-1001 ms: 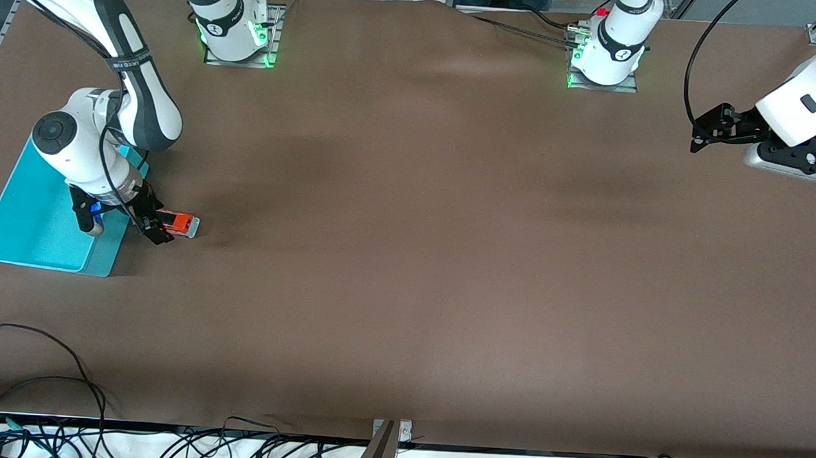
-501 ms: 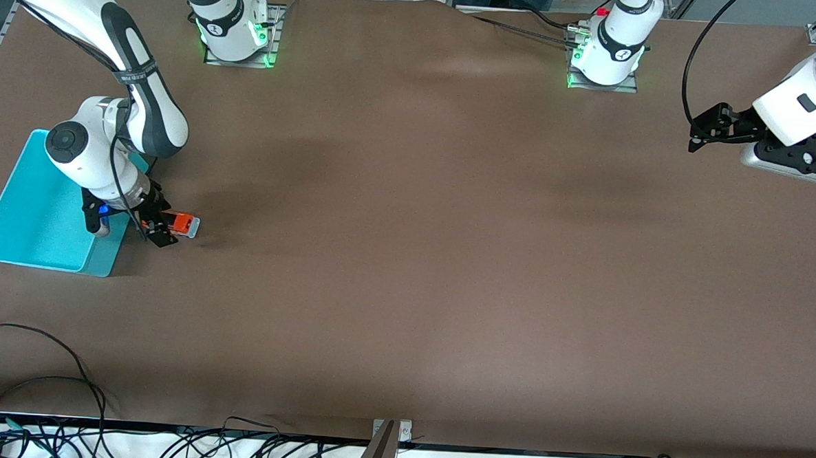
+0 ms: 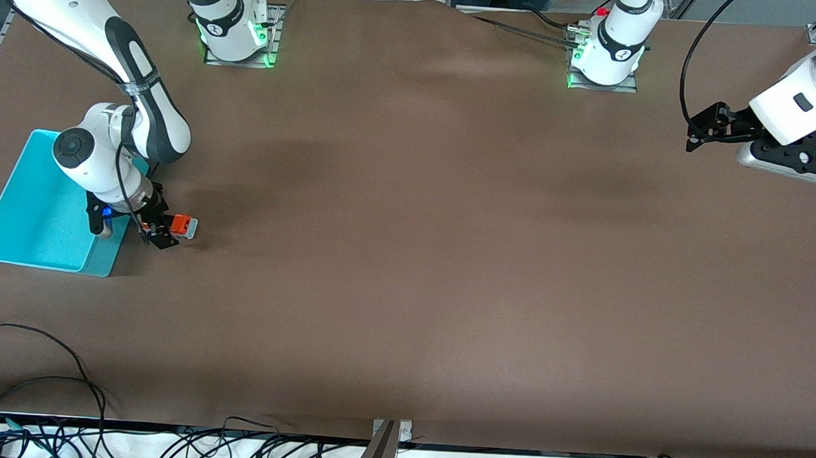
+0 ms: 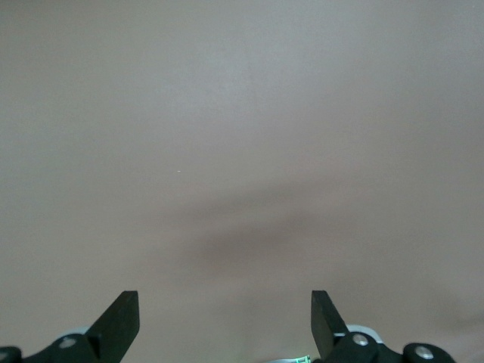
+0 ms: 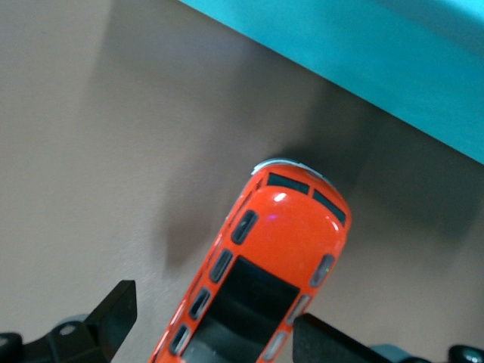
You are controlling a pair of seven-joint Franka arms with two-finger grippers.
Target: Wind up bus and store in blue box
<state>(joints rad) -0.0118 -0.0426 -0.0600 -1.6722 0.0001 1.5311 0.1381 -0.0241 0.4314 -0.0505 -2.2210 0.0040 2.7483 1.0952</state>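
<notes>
The bus [image 3: 183,226] is a small orange-red toy with a grey front. It stands on the brown table beside the blue box [image 3: 29,223], on the box's side toward the left arm's end. My right gripper [image 3: 160,233] is down over the bus, open, with its fingers on either side of the rear half. In the right wrist view the bus [image 5: 291,227] lies slanted between the fingers of the right gripper [image 5: 215,321], closer to one finger, with the blue box's wall [image 5: 363,53] just past its nose. My left gripper [image 3: 693,137] waits open and empty in the air.
The blue box has nothing in it where it shows; the right arm's wrist hides part of it. The left wrist view shows only bare brown table under the left gripper [image 4: 224,310]. Cables hang along the table's front edge [image 3: 29,378].
My right arm's wrist has shifted a little toward the bus, with the gripper settling further over it. The bus has not moved. The left gripper has drifted slightly.
</notes>
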